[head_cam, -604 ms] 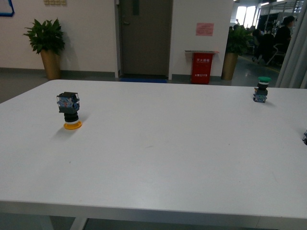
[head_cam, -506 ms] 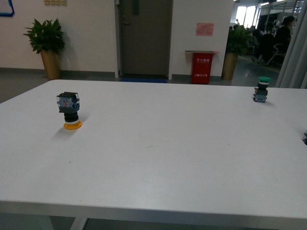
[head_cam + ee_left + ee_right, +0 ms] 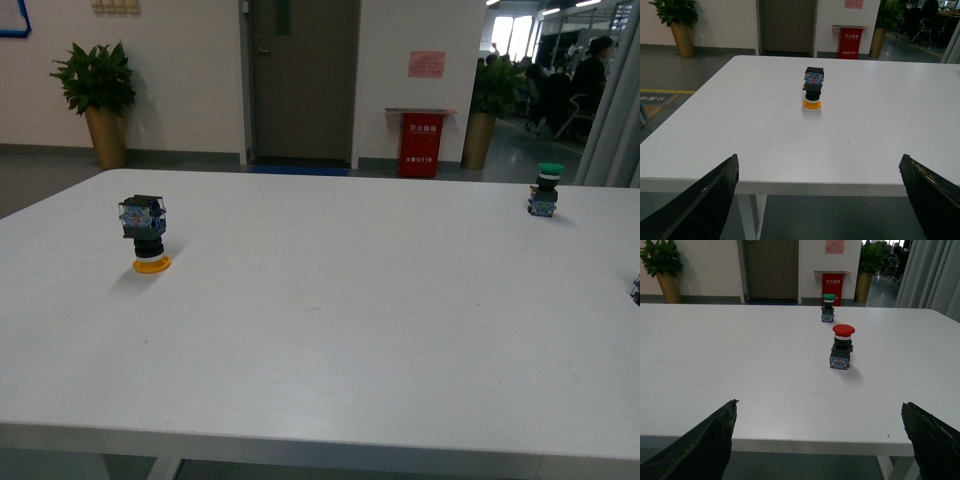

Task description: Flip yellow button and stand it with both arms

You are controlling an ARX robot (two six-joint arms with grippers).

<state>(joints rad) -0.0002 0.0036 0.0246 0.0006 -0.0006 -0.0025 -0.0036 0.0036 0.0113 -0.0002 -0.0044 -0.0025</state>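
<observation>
Stillness since before: yellow button (image 3: pixel 147 235) cap-down, left gripper (image 3: pixel 818 165) and right gripper (image 3: pixel 820 407) spread wide.

No change seen.
The yellow button (image 3: pixel 148 234) on the worktop (image 3: pixel 340 310) showed no shift from the earlier front views.

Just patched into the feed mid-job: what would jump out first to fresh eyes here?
The yellow button stands out: it sits upside down on its cap at the left of the white table, contact block up, with nothing touching it. A green button stands upright at the far right. The right wrist view shows a red button, also upright, nearer that arm than the green one.
</observation>
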